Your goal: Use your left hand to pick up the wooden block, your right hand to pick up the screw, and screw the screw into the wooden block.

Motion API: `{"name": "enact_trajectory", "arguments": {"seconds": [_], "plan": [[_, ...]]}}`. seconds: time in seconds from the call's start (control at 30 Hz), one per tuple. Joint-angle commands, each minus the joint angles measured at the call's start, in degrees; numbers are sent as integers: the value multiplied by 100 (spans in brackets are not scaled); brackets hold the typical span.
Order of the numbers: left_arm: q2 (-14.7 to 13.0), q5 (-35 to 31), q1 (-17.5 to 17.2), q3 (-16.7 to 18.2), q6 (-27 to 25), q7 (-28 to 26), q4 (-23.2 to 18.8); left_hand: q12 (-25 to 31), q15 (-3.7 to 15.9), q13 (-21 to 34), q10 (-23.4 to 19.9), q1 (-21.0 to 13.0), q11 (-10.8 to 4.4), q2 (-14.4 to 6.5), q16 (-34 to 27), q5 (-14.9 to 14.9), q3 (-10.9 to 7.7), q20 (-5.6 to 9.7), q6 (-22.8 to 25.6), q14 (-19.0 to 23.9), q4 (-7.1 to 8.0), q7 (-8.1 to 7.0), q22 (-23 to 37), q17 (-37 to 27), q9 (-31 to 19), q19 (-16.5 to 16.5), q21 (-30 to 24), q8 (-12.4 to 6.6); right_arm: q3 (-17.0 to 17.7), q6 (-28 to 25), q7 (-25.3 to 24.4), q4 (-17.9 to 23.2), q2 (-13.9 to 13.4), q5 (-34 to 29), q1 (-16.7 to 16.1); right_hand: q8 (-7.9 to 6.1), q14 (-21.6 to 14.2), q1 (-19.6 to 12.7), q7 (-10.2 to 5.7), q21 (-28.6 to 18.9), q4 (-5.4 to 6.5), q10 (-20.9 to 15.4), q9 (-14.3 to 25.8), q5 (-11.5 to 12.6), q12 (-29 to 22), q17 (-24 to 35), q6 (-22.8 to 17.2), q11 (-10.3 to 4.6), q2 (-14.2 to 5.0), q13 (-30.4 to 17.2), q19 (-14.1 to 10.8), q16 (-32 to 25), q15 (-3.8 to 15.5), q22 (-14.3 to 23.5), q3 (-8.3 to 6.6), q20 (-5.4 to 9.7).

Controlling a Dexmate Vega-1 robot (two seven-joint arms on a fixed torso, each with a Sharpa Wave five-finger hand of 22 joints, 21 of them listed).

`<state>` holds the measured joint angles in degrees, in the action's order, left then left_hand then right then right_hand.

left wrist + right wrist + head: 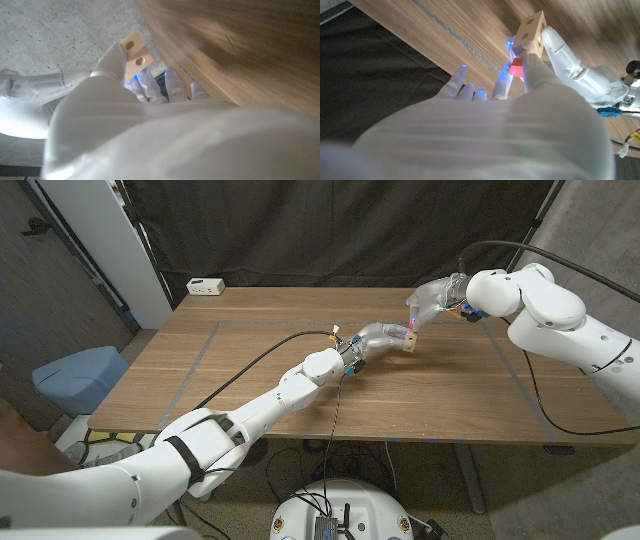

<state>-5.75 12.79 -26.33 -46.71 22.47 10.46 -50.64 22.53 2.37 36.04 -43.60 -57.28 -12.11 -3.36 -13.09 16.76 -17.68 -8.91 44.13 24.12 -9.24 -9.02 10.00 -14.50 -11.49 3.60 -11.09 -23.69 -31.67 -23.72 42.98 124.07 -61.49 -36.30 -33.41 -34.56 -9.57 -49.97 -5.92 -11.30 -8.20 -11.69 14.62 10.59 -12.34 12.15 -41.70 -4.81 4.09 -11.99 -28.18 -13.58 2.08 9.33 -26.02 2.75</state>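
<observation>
left hand [378, 336] fingers hold pale wooden block [530, 31], 2 holes | right hand [432, 300] fingers close in on red-headed screw [517, 67] at block

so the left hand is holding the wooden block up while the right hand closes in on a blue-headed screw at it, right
Not quite: the screw's head is red, not blue. The right wrist view shows the right hand closing in on the screw's red head at the wooden block. The blue there is only light glowing at the fingertips. The rest stands: the left hand holds the wooden block.
</observation>
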Motion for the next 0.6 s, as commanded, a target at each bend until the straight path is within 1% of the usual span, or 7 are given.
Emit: {"name": "enact_trajectory", "arguments": {"seconds": [0.03,0.13,0.27,0.6], "plan": [[-40,-14,-30,-9,-23,0,-88,32,459,26,-16,97,-6,-164,33,36,-102,-7,279,29,60,-60,32,-13,-100,12,-38,-44,31,-85,-111,78,-43,41,-76,-60,-79,108,47,-13,42,-67,6,-24,-51,20,-89,6,-23,-10,-64,-40,398,20,60,384],[-59,-18,-48,-8,-43,-11,-137,33,454,28,-16,88,-7,-161,33,36,-102,-12,279,26,53,-60,32,-13,-100,14,-39,-43,25,-93,-130,85,-45,42,-82,-81,-120,260,82,-15,109,-147,-11,-46,-61,25,-155,28,-41,-8,-117,-51,420,21,132,385],[-86,-21,-75,-8,-69,-20,-204,29,453,29,-3,82,-5,-162,30,35,-101,-9,273,26,50,-58,32,-15,-100,14,-38,-40,10,-104,-134,94,-50,27,-87,-105,-158,368,102,-9,152,-184,-22,-50,-61,27,-227,21,-50,-6,-136,-62,423,22,185,385],[-112,-25,-86,-15,-114,-12,-267,33,463,29,-14,80,-8,-155,31,34,-99,-7,285,24,47,-64,32,-15,-100,15,-39,-43,-17,-191,-128,134,-84,-91,-134,-121,-219,493,148,-9,193,-270,-43,-45,-71,28,-285,22,-66,-3,-187,-79,422,23,254,369]]}}
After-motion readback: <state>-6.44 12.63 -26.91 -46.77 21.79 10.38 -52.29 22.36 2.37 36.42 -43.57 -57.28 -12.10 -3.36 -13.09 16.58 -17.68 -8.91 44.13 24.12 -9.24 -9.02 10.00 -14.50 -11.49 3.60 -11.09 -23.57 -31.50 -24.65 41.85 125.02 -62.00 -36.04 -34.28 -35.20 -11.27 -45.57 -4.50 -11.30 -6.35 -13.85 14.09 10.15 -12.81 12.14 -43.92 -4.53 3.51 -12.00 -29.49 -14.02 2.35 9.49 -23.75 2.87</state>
